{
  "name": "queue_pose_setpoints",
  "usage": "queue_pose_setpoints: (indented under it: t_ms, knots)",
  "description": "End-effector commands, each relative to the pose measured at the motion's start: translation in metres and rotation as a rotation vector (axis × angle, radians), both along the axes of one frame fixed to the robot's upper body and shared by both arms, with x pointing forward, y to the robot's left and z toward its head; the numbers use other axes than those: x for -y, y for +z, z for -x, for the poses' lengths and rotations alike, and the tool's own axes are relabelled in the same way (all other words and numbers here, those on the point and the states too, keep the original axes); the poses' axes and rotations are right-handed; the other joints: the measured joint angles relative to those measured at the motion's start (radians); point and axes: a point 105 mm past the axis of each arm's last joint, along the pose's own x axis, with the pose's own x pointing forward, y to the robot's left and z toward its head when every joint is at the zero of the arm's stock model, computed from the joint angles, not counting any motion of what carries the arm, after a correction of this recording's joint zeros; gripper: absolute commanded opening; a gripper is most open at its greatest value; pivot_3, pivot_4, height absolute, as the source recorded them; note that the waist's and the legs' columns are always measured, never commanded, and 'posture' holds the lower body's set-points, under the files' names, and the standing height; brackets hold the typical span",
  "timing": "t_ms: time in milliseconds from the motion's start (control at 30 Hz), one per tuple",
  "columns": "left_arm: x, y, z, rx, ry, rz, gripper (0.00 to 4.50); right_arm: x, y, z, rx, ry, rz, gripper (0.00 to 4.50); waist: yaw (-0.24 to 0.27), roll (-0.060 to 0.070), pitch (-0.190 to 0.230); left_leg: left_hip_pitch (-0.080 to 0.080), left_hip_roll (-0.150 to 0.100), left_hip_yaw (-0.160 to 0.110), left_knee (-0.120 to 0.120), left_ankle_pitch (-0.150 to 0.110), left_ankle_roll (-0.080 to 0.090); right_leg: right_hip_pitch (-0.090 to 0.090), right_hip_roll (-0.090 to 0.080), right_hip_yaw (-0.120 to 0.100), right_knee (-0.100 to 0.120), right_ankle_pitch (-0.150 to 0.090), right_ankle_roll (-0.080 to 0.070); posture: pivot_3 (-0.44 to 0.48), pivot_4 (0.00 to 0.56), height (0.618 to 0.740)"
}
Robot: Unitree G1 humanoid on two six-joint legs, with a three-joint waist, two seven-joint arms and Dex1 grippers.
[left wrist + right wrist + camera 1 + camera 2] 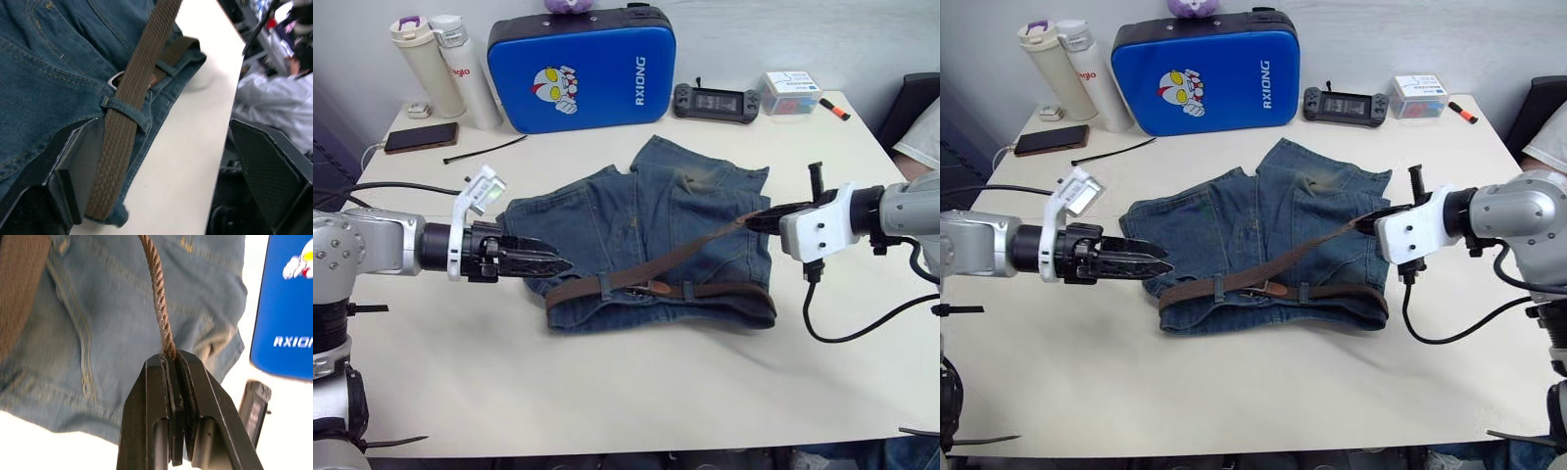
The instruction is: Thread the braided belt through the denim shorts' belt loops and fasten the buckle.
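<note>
The shorts [646, 225] are faded blue, the woven belt [666, 284] is brown, and the case [582, 73] is bright blue.

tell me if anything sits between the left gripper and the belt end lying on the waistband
Nothing visible does. The left gripper sits open at the shorts' edge, hovering clear of the braided belt where it lies along the denim shorts, and no other object lies between them. The right gripper is clamped on the belt's other end.

The shorts [646, 235] lie mid-frame on the desk [636, 392], the belt [656, 287] along their lower edge, a case [582, 73] at upper centre.
</note>
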Motion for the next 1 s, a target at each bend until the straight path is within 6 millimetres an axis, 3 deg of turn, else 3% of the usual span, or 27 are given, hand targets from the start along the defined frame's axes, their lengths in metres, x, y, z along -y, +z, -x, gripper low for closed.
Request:
queue_pose_setpoints:
  t_ms: [33, 133, 367, 533, 700, 867, 900, 933, 1000]
  knots:
    - [0.010, 0.004, -0.004, 0.136, -0.043, -0.040, 4.47, -0.004, 0.021, 0.004, 0.051, -0.002, -0.075, 0.00, 0.000, 0.000, 0.000, 0.000, 0.000, 0.000, 0.000, 0.000, 0.000, 0.000, 0.000, 0.000, 0.000, 0.000, 0.000, 0.000, 0.150, 0.677]
    - [0.028, 0.003, -0.013, 0.314, -0.087, -0.074, 4.47, -0.022, 0.023, 0.007, -0.005, 0.007, -0.182, 0.00, 0.002, 0.000, 0.000, 0.000, 0.000, 0.000, 0.000, 0.000, 0.000, 0.000, 0.000, 0.000, 0.000, 0.000, 0.000, 0.000, 0.150, 0.677]
    - [0.095, 0.018, -0.033, 0.703, -0.131, -0.051, 4.47, -0.043, 0.024, 0.010, -0.164, -0.039, -0.333, 0.00, 0.021, -0.001, 0.000, -0.003, 0.000, 0.000, 0.004, 0.000, 0.000, 0.001, 0.000, -0.003, -0.002, 0.000, 0.001, 0.000, 0.150, 0.677]
    - [0.122, 0.027, -0.044, 0.761, -0.089, 0.012, 4.47, -0.055, 0.028, 0.014, -0.195, -0.023, -0.361, 0.00, 0.025, -0.001, 0.000, -0.004, 0.000, 0.000, 0.004, 0.000, 0.000, 0.000, 0.000, -0.005, -0.003, 0.001, 0.001, 0.000, 0.150, 0.677]
    - [0.137, 0.019, -0.051, 0.771, -0.090, -0.010, 4.47, -0.058, 0.029, 0.016, -0.199, -0.019, -0.373, 0.00, 0.024, -0.001, 0.000, -0.003, 0.000, 0.000, 0.003, 0.000, 0.000, 0.000, 0.000, -0.007, -0.003, 0.001, 0.001, 0.000, 0.150, 0.677]
    - [0.146, 0.014, -0.050, 0.770, -0.124, -0.007, 2.30, -0.058, 0.029, 0.018, -0.204, -0.028, -0.378, 0.00, 0.026, -0.001, 0.000, -0.004, 0.000, 0.000, 0.004, 0.000, 0.000, 0.000, 0.000, -0.007, -0.002, 0.001, 0.001, 0.000, 0.150, 0.677]
    - [0.148, 0.020, -0.049, 0.748, -0.111, 0.050, 2.21, -0.057, 0.028, 0.019, -0.214, -0.033, -0.384, 0.00, 0.026, -0.001, 0.000, -0.004, 0.000, 0.000, 0.004, 0.000, 0.000, 0.000, 0.000, -0.007, -0.002, 0.001, 0.001, 0.000, 0.150, 0.677]
    - [0.149, 0.023, -0.049, 0.737, -0.105, 0.082, 1.69, -0.057, 0.027, 0.019, -0.223, -0.038, -0.390, 0.00, 0.025, -0.001, 0.000, -0.004, 0.000, 0.000, 0.004, 0.000, 0.000, 0.000, 0.000, -0.008, -0.002, 0.001, 0.001, 0.000, 0.150, 0.677]
    - [0.149, 0.020, -0.049, 0.748, -0.123, 0.061, 1.23, -0.058, 0.027, 0.020, -0.240, -0.045, -0.410, 0.00, 0.026, -0.001, 0.000, -0.003, 0.000, 0.000, 0.004, 0.000, 0.000, 0.000, 0.000, -0.008, -0.002, 0.001, 0.001, 0.000, 0.150, 0.677]
